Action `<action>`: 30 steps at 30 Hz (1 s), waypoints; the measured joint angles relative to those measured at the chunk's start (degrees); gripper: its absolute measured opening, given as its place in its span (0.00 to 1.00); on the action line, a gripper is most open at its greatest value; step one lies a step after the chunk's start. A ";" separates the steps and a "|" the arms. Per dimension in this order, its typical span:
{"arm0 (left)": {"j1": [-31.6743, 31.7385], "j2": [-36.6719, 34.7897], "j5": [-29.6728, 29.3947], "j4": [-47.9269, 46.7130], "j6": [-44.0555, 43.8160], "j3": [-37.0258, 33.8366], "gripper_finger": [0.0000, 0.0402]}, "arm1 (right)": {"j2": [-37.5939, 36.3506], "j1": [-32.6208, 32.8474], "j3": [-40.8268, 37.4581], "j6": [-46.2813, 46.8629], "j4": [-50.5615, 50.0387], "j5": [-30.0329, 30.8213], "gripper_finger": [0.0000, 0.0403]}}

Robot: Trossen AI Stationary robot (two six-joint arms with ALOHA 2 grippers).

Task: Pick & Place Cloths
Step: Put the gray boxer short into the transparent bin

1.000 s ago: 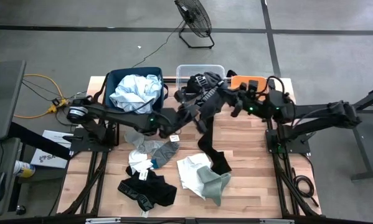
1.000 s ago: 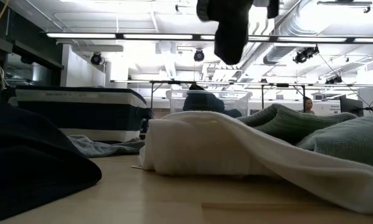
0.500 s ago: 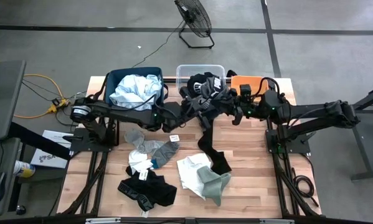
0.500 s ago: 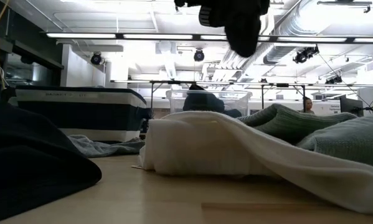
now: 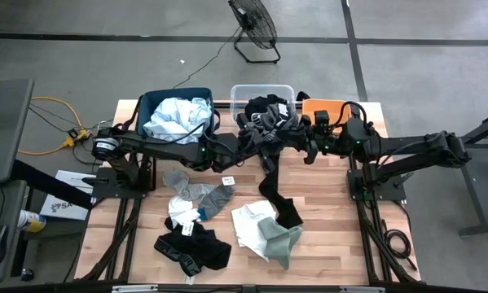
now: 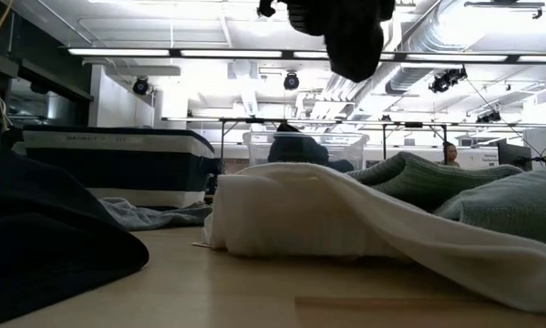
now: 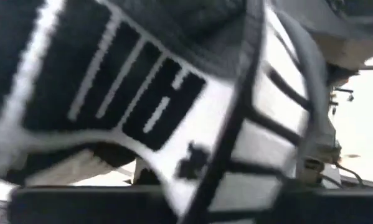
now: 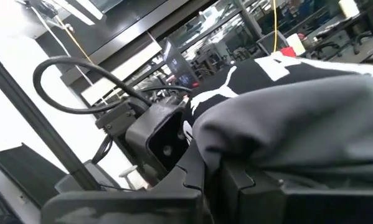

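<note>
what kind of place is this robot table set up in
Probably a large lab or workshop hall: bare grey concrete floor with a black floor fan, long ceiling strip lights and exposed ducts overhead.

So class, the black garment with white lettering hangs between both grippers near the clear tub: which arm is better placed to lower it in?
Probably the left gripper: it is closing on the black garment with white lettering, beside the clear plastic tub. The right gripper grips its other side.
</note>
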 joint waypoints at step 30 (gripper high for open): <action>11.97 2.60 -3.06 -53.41 -20.40 25.02 0.00 | -20.72 -0.02 0.02 -8.41 -22.55 5.90 0.52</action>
